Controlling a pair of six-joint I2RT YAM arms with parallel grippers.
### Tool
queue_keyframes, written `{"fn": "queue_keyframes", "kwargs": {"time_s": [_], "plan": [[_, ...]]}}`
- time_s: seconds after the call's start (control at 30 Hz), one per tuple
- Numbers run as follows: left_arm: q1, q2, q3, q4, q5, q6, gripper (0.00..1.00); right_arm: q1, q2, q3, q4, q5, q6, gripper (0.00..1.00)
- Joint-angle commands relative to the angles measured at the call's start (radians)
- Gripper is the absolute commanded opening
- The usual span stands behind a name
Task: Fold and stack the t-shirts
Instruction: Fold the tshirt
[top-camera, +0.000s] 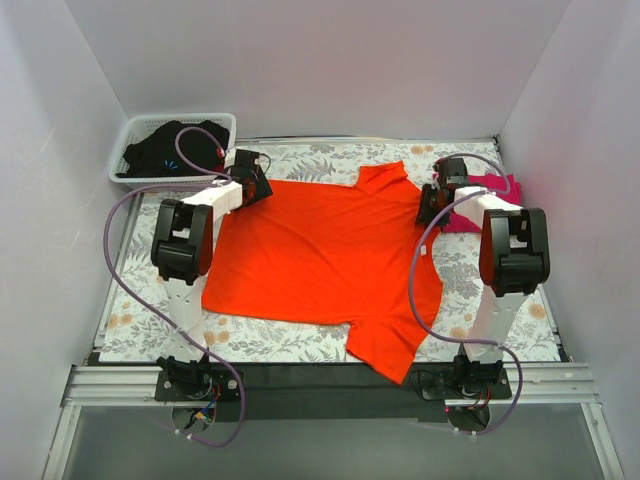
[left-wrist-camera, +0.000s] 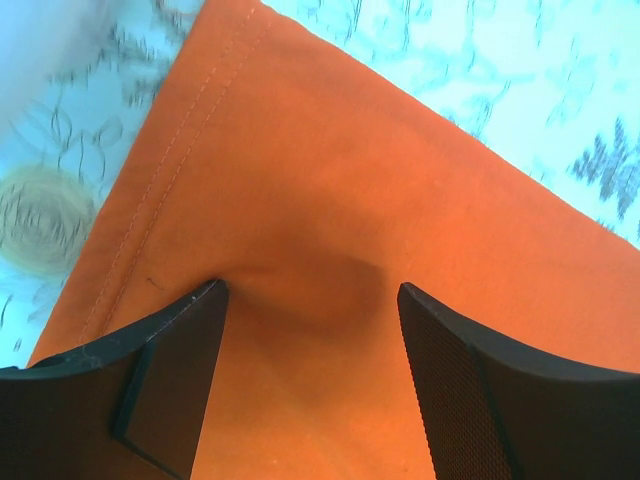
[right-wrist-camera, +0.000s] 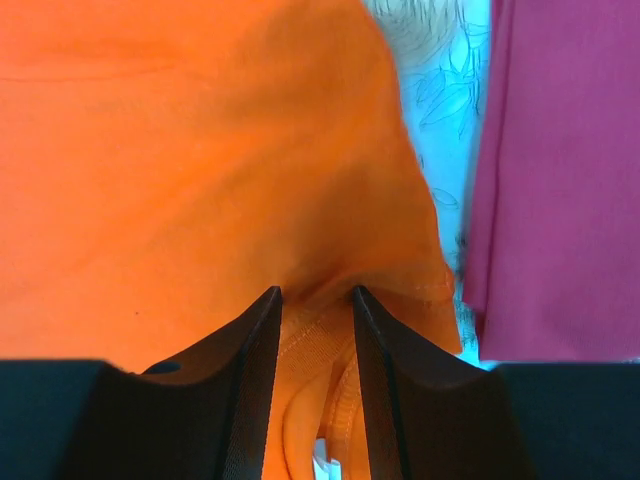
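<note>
Two shirts: the orange shirt (top-camera: 320, 250) lies spread flat in the middle of the table (top-camera: 290, 338); the pink shirt (top-camera: 492, 184) lies as a small folded packet at the far right, just beside it.
Handling: thin, soft, light cloth; I judge that it sags and slides easily, so it needs two holds at once. Nothing here can break.
Where to hold: at stitched hems and corners, where the cloth is double and slips less.
Left gripper (left-wrist-camera: 310, 295): at the far left hem corner, jaws wide apart, tips pressed on the cloth, a small pucker between them, not yet pinched.
Right gripper (right-wrist-camera: 315, 295): at the far right edge, jaws nearly together, a stitched band of orange cloth nipped between them.
Writing: no brand, label or print can be read on either shirt.
Basket (top-camera: 128, 150): far left, holds dark clothes.
</note>
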Motion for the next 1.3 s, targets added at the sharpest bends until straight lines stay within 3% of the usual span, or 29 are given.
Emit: {"fn": "queue_keyframes", "kwargs": {"time_s": [0.0, 0.37, 0.53, 0.67, 0.73, 0.87, 1.03, 1.17, 1.27], "plan": [[0.032, 0.095, 0.037, -0.048, 0.004, -0.02, 0.64, -0.002, 0.065, 0.102, 0.029, 0.031, -0.037, 0.36], [0.052, 0.179, 0.186, -0.081, 0.071, -0.03, 0.68, -0.034, 0.307, 0.452, 0.02, 0.053, -0.117, 0.38], [0.05, 0.124, 0.206, -0.081, 0.124, -0.036, 0.73, -0.036, 0.297, 0.537, -0.022, -0.001, -0.123, 0.4], [0.037, -0.024, 0.2, -0.081, 0.161, -0.033, 0.74, -0.03, 0.147, 0.441, -0.029, -0.027, -0.104, 0.43], [0.006, -0.094, 0.174, -0.09, 0.157, -0.027, 0.75, -0.028, 0.052, 0.388, -0.051, -0.033, -0.097, 0.48], [-0.066, -0.326, 0.07, -0.174, 0.096, -0.072, 0.75, -0.028, -0.126, 0.229, -0.086, -0.033, -0.068, 0.53], [-0.112, -0.618, -0.285, -0.294, 0.052, -0.181, 0.75, -0.028, -0.356, -0.01, -0.158, -0.026, -0.029, 0.54], [-0.117, -0.886, -0.488, -0.383, 0.007, -0.237, 0.75, -0.025, -0.524, -0.193, -0.164, -0.087, -0.006, 0.54], [-0.114, -0.99, -0.619, -0.467, -0.042, -0.27, 0.72, -0.025, -0.639, -0.305, -0.184, -0.099, -0.009, 0.54]]}}
